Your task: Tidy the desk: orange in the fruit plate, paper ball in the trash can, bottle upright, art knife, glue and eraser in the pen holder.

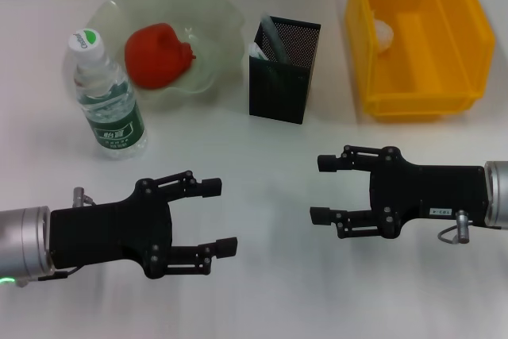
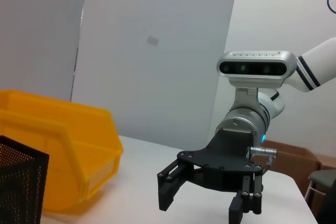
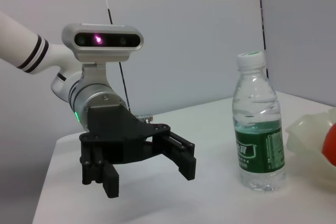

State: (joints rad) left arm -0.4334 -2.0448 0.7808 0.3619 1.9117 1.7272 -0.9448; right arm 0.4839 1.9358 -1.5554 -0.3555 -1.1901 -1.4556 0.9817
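White desk (image 1: 262, 156), tidying apparently finished.
Orange (image 1: 157, 55) in plate at eleven o'clock, bottle (image 1: 105, 98) upright at ten; left gripper (image 1: 214, 217) and right gripper (image 1: 324, 189) gape wide, empty, likely retreat next.

The worktop (image 1: 270, 164) is plain white and smooth, evenly lit, with only soft shadows on it. Behind it stand pale grey-white wall panels (image 2: 157, 51); a dark vertical seam (image 3: 113, 40) runs between two of them, and a second seam (image 3: 261, 19) shows farther along. A small grey mark (image 2: 152, 40) sits on one panel. Past the worktop's far edge, in the left wrist view, lies a brown cardboard box (image 2: 291, 158), and beside it the corner of a dark chair (image 2: 321, 182) with a metal leg.
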